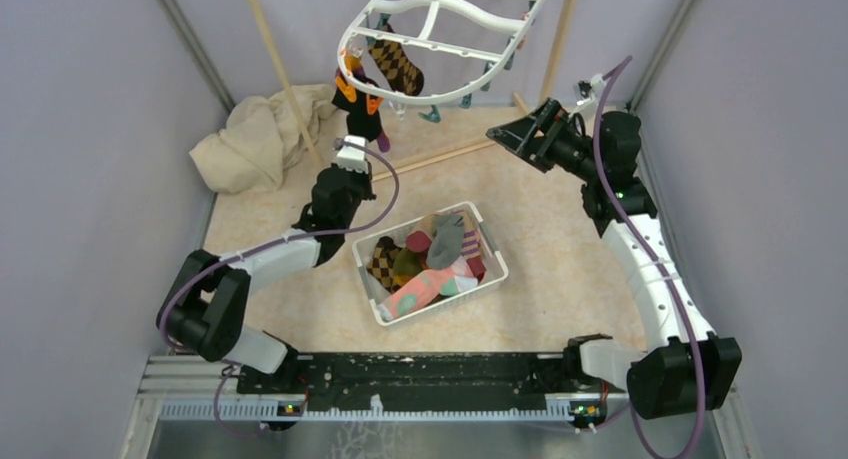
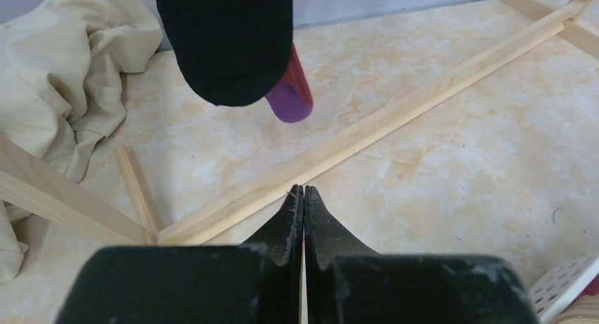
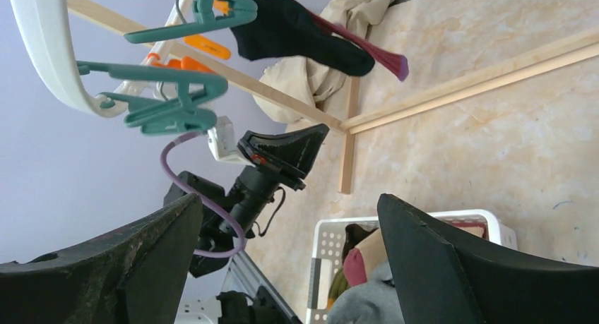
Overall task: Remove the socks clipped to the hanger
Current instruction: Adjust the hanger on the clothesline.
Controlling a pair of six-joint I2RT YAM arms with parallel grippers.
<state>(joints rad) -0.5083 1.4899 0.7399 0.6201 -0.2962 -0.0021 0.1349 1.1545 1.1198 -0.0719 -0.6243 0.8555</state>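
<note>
The white oval hanger [image 1: 440, 24] hangs at the top centre with teal and orange pegs. A brown-yellow argyle sock [image 1: 398, 67], a black sock [image 1: 358, 99] and a maroon sock with a purple toe [image 1: 382, 139] hang from its left end. My left gripper [image 1: 352, 151] is shut and empty just below these socks. In the left wrist view the black sock [image 2: 226, 42] and the purple toe [image 2: 291, 98] hang above the shut gripper [image 2: 304, 193]. My right gripper [image 1: 505, 134] is open and empty to the right of the hanger. The right wrist view shows it [image 3: 289, 197] wide open, with teal pegs [image 3: 169, 109] and the black sock [image 3: 304, 38].
A white mesh basket [image 1: 488, 241] holding several socks stands mid-table. A beige cloth [image 1: 255, 139] lies at the back left. The wooden rack's poles [image 1: 270, 49] and floor bar [image 1: 440, 159] cross behind the left gripper. Purple walls close in both sides.
</note>
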